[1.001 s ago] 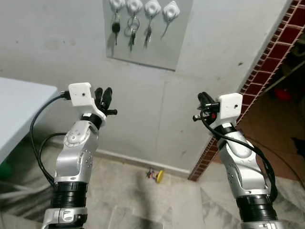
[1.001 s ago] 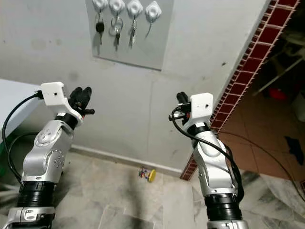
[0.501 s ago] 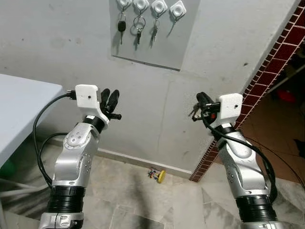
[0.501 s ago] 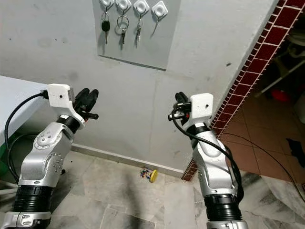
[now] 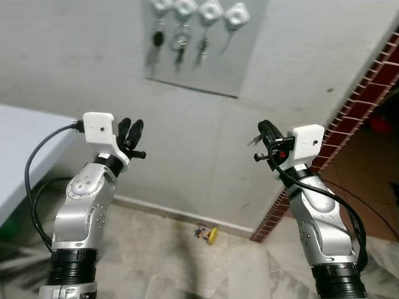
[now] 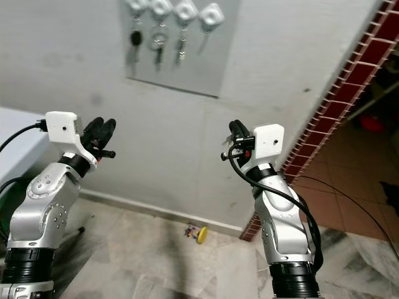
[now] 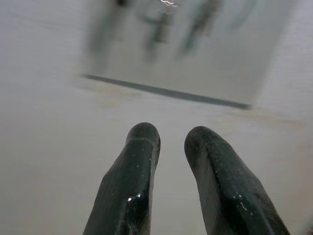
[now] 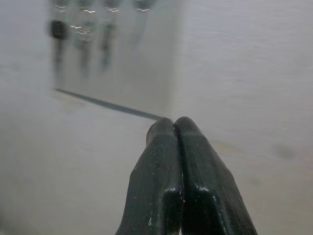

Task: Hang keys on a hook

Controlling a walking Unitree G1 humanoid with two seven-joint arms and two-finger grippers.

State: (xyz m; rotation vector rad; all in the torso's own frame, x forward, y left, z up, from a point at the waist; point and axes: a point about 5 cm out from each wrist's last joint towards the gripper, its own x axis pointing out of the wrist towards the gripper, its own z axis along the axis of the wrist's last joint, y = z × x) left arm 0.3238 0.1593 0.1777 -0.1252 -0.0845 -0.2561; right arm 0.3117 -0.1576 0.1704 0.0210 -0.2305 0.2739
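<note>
Grey plaster wall (image 5: pixel 75 56) is faced, with a grey hook board (image 5: pixel 206 43) mounted high on it and a red tiled pillar (image 5: pixel 368 93) at the right. Four white hooks are fixed along the board's top edge; three carry hanging keys (image 5: pixel 179 45), while the rightmost hook (image 5: pixel 236 15) seems to be free, though blur hides detail. Below, near the foot of the wall, a small multicoloured object with a yellow disc (image 5: pixel 207 233) lies on the floor (image 5: pixel 156 249).

Both arms are raised toward the wall, well below the board. The left tool (image 5: pixel 131 132) is released, its fingers (image 7: pixel 142 161) slightly apart and nothing between them. The right tool (image 5: pixel 267 132) is clenched, its fingertips (image 8: pixel 173 132) pressed together; something small and metallic is glimpsed beside it from the head, but whether keys are pinched there cannot be told.

If keys are held, the grip is judged thin: they could slip during the reach upward. The free hook sits high, so the ring could miss it and drop.
</note>
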